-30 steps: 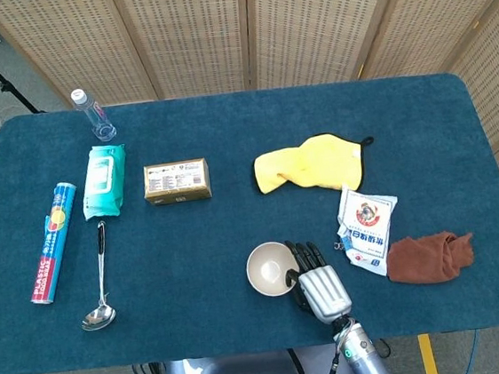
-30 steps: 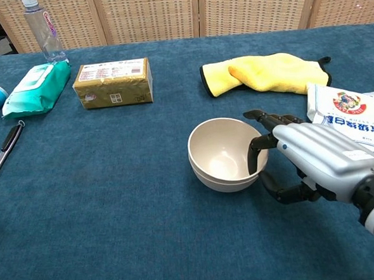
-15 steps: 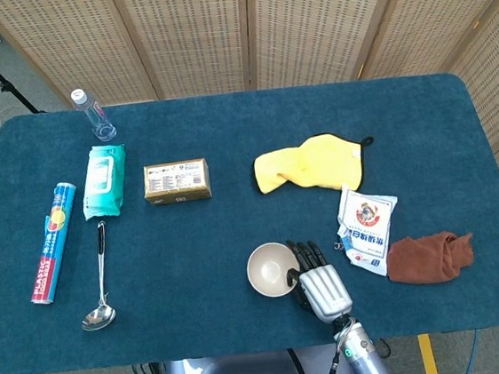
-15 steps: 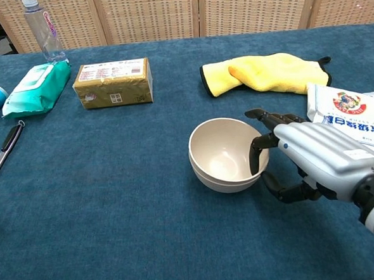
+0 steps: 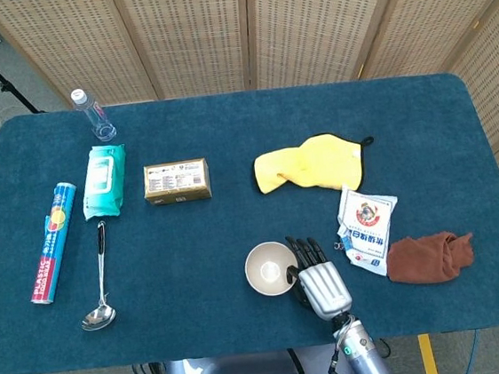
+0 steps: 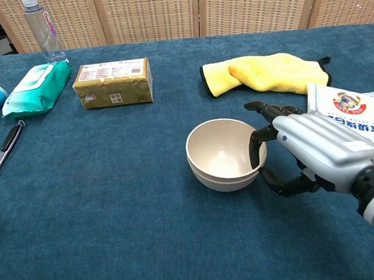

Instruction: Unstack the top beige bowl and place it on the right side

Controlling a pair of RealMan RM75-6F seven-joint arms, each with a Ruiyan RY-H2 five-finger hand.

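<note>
Bowls [image 6: 223,160] sit stacked near the table's front edge; right hand [image 6: 315,151] pinches the top bowl's right rim, one finger inside, thumb outside; lifting and placing remain, I judge.

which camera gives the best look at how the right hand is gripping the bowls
The chest view. It shows the right hand from the side, one finger hooked inside the top bowl's rim and the thumb low outside the stack. The head view looks straight down, so the right hand covers the contact at the bowl's edge.
</note>
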